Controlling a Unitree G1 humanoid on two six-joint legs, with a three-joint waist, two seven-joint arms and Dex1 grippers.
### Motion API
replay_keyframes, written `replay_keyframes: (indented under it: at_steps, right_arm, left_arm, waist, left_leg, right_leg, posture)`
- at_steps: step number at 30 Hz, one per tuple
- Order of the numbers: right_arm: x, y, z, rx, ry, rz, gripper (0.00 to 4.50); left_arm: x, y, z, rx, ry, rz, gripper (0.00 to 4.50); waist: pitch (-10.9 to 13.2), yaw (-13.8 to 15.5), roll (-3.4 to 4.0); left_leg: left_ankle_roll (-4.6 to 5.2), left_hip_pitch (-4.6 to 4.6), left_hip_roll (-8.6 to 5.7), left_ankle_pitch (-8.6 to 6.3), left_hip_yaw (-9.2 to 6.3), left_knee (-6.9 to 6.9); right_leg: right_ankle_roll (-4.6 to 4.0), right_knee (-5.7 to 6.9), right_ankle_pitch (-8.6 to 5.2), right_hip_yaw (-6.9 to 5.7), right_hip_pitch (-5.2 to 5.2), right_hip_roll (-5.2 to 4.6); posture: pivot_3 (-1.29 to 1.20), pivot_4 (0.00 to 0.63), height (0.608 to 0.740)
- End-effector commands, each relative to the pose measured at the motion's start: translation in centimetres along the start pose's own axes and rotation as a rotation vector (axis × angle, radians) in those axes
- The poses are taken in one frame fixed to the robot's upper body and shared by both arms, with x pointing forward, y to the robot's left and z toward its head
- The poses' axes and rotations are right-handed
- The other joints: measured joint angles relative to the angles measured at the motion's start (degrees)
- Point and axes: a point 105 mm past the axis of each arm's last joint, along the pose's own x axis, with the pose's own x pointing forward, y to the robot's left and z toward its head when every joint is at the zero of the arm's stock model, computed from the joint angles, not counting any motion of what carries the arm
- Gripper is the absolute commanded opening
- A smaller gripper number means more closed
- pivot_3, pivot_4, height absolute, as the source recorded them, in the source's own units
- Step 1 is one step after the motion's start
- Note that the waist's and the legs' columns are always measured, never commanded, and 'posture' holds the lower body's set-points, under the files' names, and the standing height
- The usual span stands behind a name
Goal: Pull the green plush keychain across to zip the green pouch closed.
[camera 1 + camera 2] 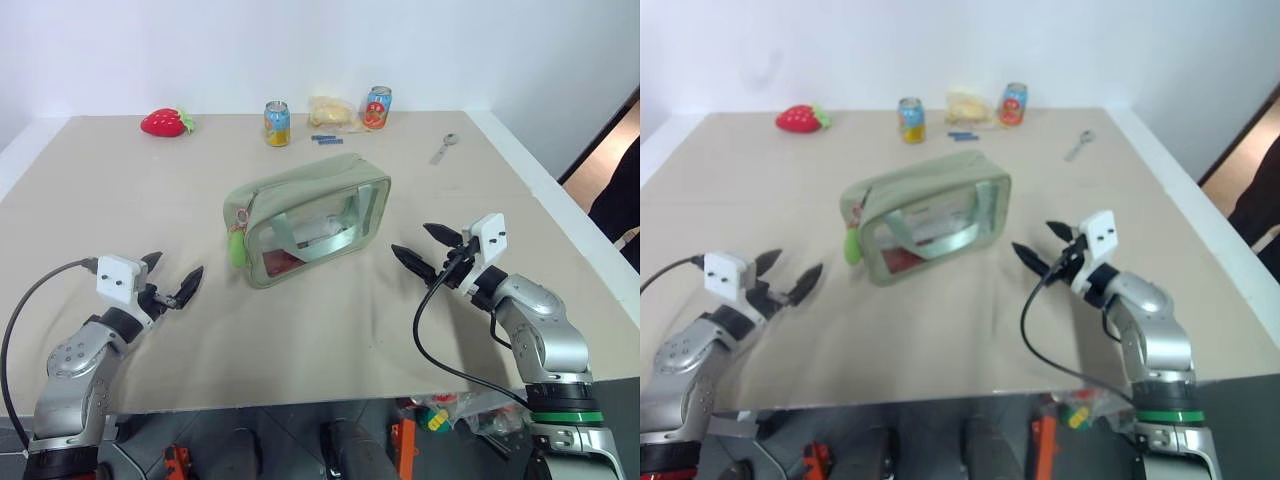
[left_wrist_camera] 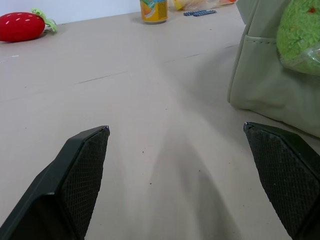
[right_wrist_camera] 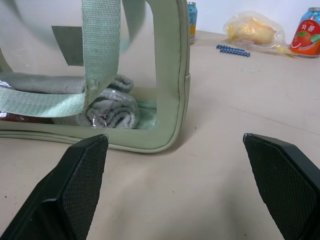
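Peeking through green pouch: rolled towel.

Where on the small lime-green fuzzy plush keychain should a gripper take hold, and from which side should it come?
Grip the green plush keychain around its fuzzy body, which hangs free below the pink ring on the left end of the sage-green fabric pouch. Probably come from the robot's left with the open left gripper, which is beside that end.
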Motion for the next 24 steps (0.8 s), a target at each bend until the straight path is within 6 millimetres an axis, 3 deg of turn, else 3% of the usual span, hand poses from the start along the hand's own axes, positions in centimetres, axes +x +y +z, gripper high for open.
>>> replay_keyframes:
  at_steps: [1,13,16,19,22,24]
  right_arm:
    - [-0.1,-0.5,1.1,-0.038,-0.031,-0.001,4.49]
    - [0.1,-0.9,0.9,-0.058,-0.029,-0.012,4.49]
    - [0.1,-1.3,1.8,-0.072,-0.035,0.011,4.49]
    - [0.1,-1.5,2.9,-0.091,-0.036,0.047,4.49]
    - [0.8,-1.5,5.3,-0.145,-0.050,0.126,4.49]
    - [1.5,-1.4,7.0,-0.180,-0.068,0.177,4.49]
  left_arm:
    - [0.3,0.2,1.3,0.011,-0.058,-0.008,4.47]
    - [-0.1,0.3,4.0,-0.015,-0.136,-0.066,4.47]
    - [-0.8,0.3,6.6,-0.044,-0.163,-0.175,4.47]
    - [-1.3,-1.0,9.0,-0.046,-0.157,-0.331,4.47]
    - [-1.2,-3.3,12.7,-0.034,-0.171,-0.515,4.47]
    - [-1.1,-5.2,13.9,-0.050,-0.155,-0.630,4.47]
  waist:
    - [0.0,0.0,0.00]
    - [0.0,0.0,0.00]
    - [0.0,-0.1,-0.01]
    - [0.0,-0.1,0.01]
    - [0.1,-0.1,0.00]
    - [0.1,-0.1,0.02]
  left_leg:
    - [0.00,0.00,0.00,0.00,0.00,0.00]
    - [0.00,0.01,0.00,0.00,0.03,0.01]
    - [0.00,0.00,0.03,0.00,0.05,0.01]
    - [0.00,0.00,0.03,0.00,0.04,0.01]
    - [0.00,-0.01,0.01,0.00,0.07,0.05]
    - [0.00,-0.06,0.01,0.00,0.07,0.13]
  right_leg:
    - [0.00,0.00,0.00,0.00,0.00,0.00]
    - [0.01,0.01,0.01,0.02,0.00,0.00]
    - [0.01,0.03,0.01,0.02,-0.05,0.02]
    - [0.00,0.03,0.00,0.01,-0.05,0.01]
    - [0.00,0.00,0.00,0.02,-0.03,0.00]
    - [0.00,-0.01,0.00,0.02,-0.06,0.00]
  posture:
    - [0.00,0.150,0.740]
    - [0.00,0.150,0.740]
    - [0.00,0.150,0.740]
    - [0.00,0.150,0.740]
    - [0.00,0.150,0.740]
    - [0.00,0.150,0.740]
